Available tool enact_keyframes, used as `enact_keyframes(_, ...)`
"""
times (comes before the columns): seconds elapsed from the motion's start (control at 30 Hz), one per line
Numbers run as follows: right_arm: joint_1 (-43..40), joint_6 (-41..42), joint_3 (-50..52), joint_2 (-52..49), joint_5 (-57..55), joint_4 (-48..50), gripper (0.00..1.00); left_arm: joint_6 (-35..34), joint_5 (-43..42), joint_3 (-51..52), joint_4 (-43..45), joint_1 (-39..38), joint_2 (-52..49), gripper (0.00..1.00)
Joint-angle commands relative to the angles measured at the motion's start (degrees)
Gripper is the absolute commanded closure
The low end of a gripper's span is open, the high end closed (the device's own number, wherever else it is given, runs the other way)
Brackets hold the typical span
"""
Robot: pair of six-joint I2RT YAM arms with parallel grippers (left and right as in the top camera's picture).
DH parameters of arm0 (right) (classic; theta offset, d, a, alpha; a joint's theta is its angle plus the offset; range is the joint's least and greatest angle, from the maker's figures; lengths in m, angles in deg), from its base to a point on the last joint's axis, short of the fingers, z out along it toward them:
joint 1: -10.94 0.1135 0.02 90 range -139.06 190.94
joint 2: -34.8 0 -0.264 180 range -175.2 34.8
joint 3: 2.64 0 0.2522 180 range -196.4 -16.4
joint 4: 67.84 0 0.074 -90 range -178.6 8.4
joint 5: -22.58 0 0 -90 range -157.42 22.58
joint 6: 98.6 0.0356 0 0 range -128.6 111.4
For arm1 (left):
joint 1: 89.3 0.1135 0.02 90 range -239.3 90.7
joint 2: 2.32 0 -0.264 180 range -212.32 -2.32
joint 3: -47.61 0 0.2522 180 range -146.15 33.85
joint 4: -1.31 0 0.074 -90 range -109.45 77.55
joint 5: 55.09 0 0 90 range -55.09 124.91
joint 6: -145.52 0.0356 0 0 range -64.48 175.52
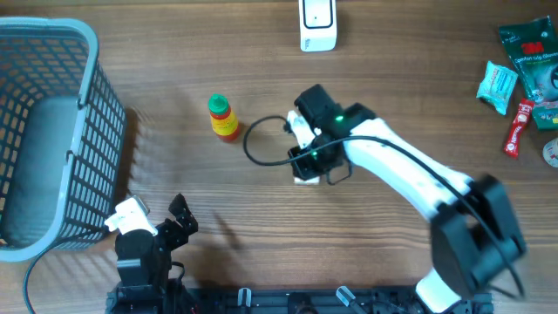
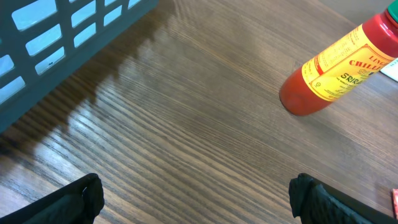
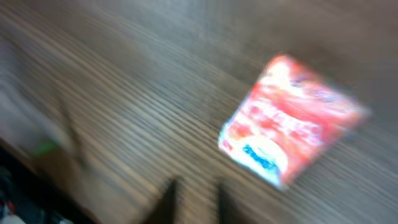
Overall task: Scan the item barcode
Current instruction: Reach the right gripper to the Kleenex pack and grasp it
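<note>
My right claw [image 3: 194, 200] shows only as two dark fingertips [image 3: 169, 198] at the bottom edge of a badly blurred wrist view. They sit close together with a thin strip of wood between them and nothing visibly pinched. Whether it is clenched or released I cannot tell. Just beyond those tips and a little to the right, the red-and-white packet [image 3: 289, 121] lies flat on the table [image 1: 410, 61], apart from my fingers and turned at an angle to the wood grain. From overhead this claw sits over the middle of the table, where my white arm [image 1: 401, 166] reaches in from the near right corner and hides most of what lies under it. A black cable [image 1: 251, 144] loops out on its left side. Left of that loop stands the chilli sauce bottle [image 1: 223, 118], upright, with a green cap and a yellow label. At the far edge, just about in line with my right claw, stands a white device [image 1: 317, 24]. At the far right lies a cluster of other goods: a green pouch [image 1: 530, 45], a teal packet [image 1: 499, 84] and a red stick pack [image 1: 519, 127]. My left claw [image 2: 199, 204] is released, its jaws spread wide with only bare wood between them. It hangs low at the near left, with the bottle ahead and to its right, well apart. The blue-grey basket [image 1: 87, 131] fills the left side, its slatted wall just beside this claw.
</note>
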Motion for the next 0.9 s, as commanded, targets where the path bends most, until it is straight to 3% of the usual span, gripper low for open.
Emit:
enact_keyframes(0.0, -0.1, 9.9, -2.6, 8.1, -9.4, -1.6, 0.21, 0.1, 0.6, 0.3, 0.1, 0.0, 0.3, 0.00)
enact_keyframes(0.1, -1.3, 15.2, -1.5, 7.8, -10.1, -0.2, 0.17, 0.1, 0.6, 0.3, 0.1, 0.0, 0.3, 0.00)
enact_keyframes(0.27, -4.3, 25.1, 6.6, 7.5, -16.2, 4.3, 0.34, 0.1, 0.6, 0.3, 0.1, 0.0, 0.3, 0.00)
enact_keyframes(0.63, -4.5, 25.8, 17.2, 3.7, -6.6, 22.5, 0.43, 0.1, 0.6, 0.3, 0.1, 0.0, 0.3, 0.00)
enact_keyframes(0.87, -4.5, 25.5, 17.2, -2.9, -6.7, 23.5, 0.45, 0.1, 0.6, 0.3, 0.1, 0.0, 0.3, 0.00)
